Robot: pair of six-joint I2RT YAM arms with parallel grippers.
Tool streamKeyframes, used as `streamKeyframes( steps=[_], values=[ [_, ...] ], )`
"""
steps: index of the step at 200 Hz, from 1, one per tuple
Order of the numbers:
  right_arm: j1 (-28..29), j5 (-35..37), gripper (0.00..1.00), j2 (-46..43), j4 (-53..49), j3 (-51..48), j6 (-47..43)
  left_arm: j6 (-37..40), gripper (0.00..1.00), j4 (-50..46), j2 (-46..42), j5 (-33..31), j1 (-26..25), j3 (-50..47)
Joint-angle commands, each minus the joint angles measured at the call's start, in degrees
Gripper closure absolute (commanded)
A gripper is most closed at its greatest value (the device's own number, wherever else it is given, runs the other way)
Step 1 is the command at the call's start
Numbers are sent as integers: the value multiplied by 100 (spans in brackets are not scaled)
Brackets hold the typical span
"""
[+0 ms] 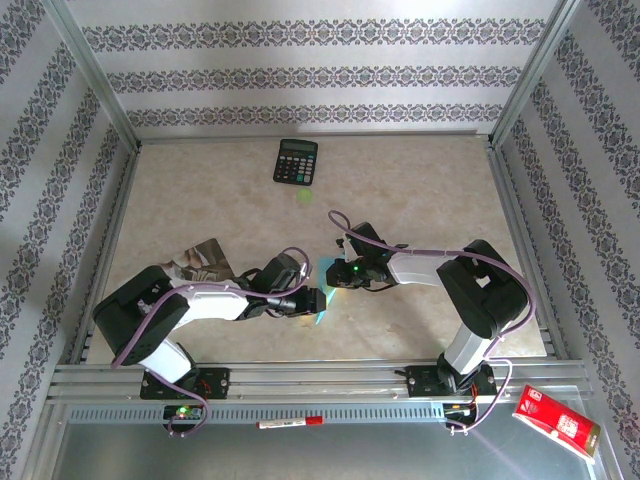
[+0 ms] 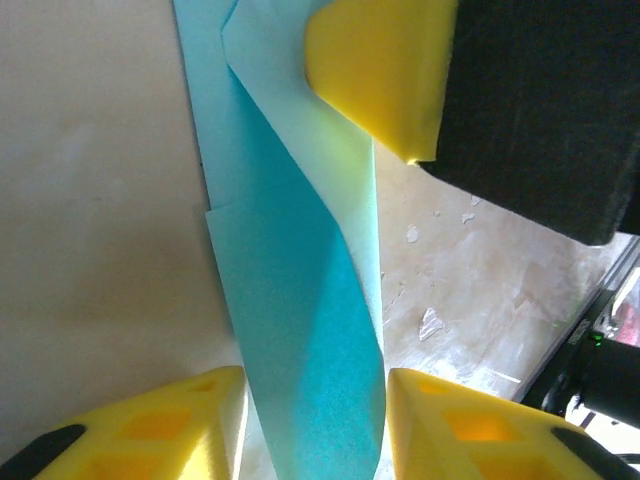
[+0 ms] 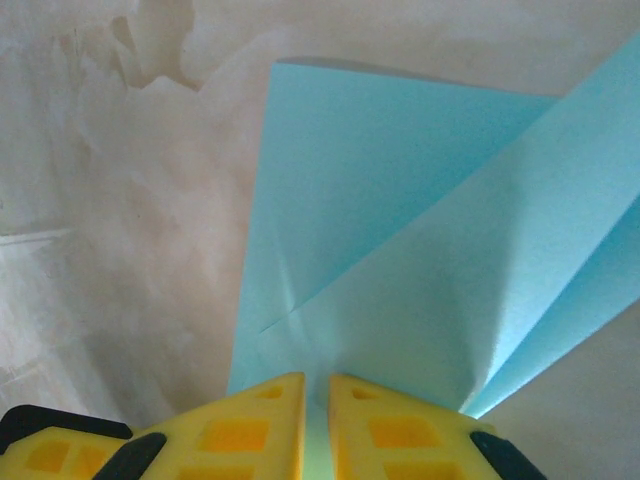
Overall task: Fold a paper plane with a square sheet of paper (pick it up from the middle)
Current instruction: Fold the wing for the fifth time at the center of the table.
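The square sheet of paper (image 1: 323,314), light cyan and partly folded, lies on the table between the two grippers, near the front centre. In the right wrist view the sheet (image 3: 400,230) shows diagonal folded flaps, and my right gripper (image 3: 317,420) is shut on its near edge. In the left wrist view a narrow folded stretch of the sheet (image 2: 300,300) runs between the fingers of my left gripper (image 2: 312,440), whose jaws stand apart on either side of it. The right gripper's yellow finger (image 2: 380,80) pinches the sheet's far end. My left gripper (image 1: 318,300) and right gripper (image 1: 338,275) almost meet.
A black calculator (image 1: 296,160) lies at the back centre, with a green light spot (image 1: 304,195) in front of it. A photo-printed booklet (image 1: 200,262) lies by the left arm. A red pen (image 1: 290,423) and a red box (image 1: 556,422) sit beyond the front rail.
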Motion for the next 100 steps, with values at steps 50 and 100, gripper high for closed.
streamKeyframes(
  steps=[50, 100],
  values=[
    [-18, 190, 84, 134, -157, -103, 2, 560, 49, -690, -582, -366, -82, 199],
    [-19, 183, 84, 142, -157, -103, 3, 726, 62, -518, -389, -238, -173, 449]
  ],
)
